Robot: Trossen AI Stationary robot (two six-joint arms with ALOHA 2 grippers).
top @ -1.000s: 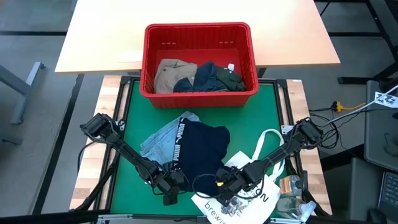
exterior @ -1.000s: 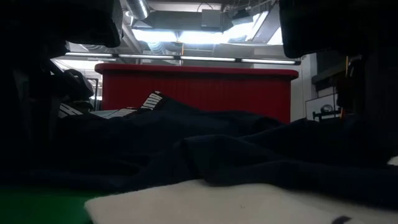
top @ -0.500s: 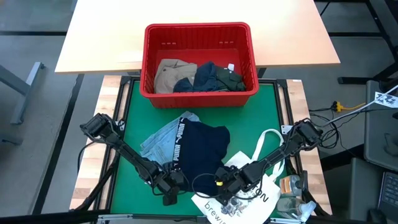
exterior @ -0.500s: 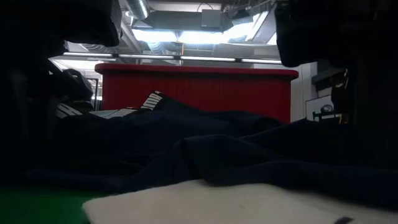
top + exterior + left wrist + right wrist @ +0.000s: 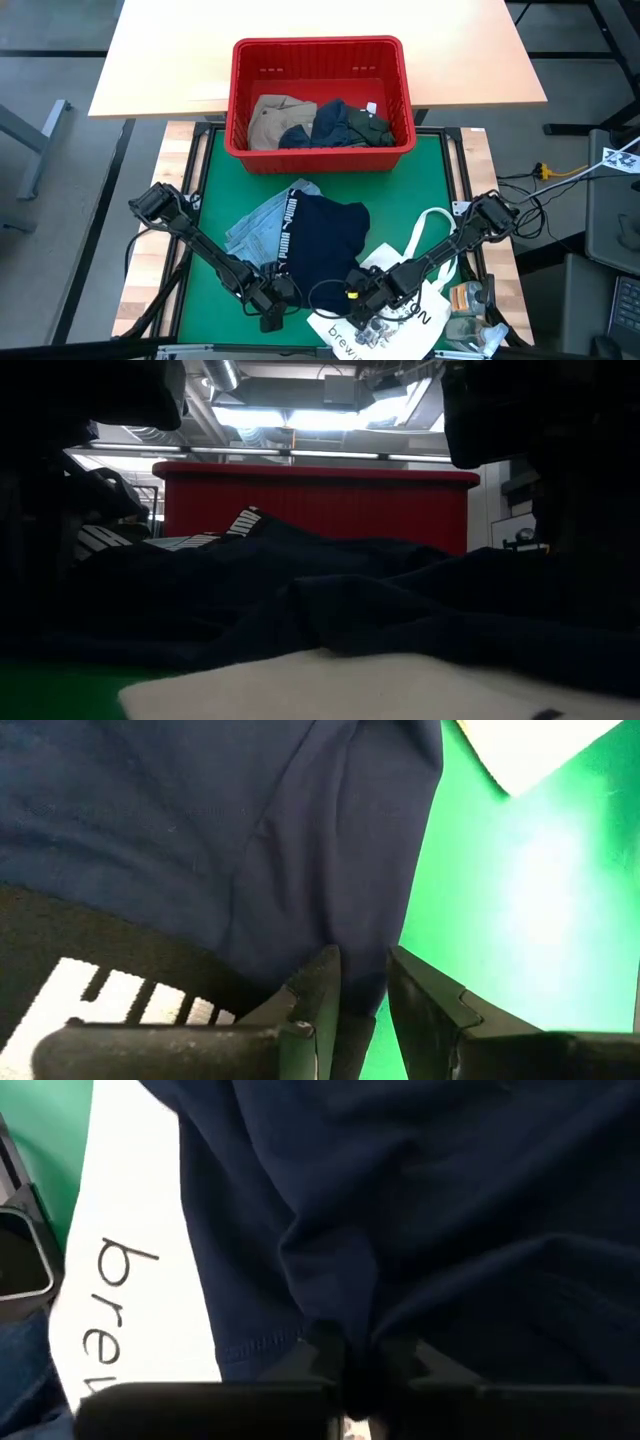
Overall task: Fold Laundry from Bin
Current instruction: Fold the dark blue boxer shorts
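A navy garment [image 5: 320, 240] with a white-lettered waistband lies on the green mat, partly over a light blue denim garment [image 5: 255, 225]. Its near right part rests on a white printed tote bag [image 5: 425, 310]. My left gripper [image 5: 273, 300] is at the garment's near left corner, part open. My right gripper [image 5: 358, 292] is at its near right corner, shut on it. The red bin [image 5: 320, 48] stands at the mat's far edge and holds khaki, navy and dark green garments. My left gripper's two fingers stand apart at the navy garment's near edge [image 5: 358, 945], beside the dark waistband; the cloth runs away from the fingers and lies on the mat. My right gripper pinches a bunched fold of the navy garment [image 5: 345, 1305] near its hemmed edge. The cloth gathers into creases at the fingers and lies over the white tote.
The white tote [image 5: 120, 1250] lies under the garment's near right part and reaches the mat's near right corner. Small cluttered items [image 5: 470, 300] sit at the table's right near edge. Bare green mat [image 5: 520, 900] shows beside the left gripper. The bin's red wall [image 5: 315, 505] closes the far side.
My left gripper has moved a little toward the table's near edge, still part open at the navy garment. In the low view the lettered waistband and the tote's white edge have shifted slightly to the left. My right gripper has closed on the navy garment.
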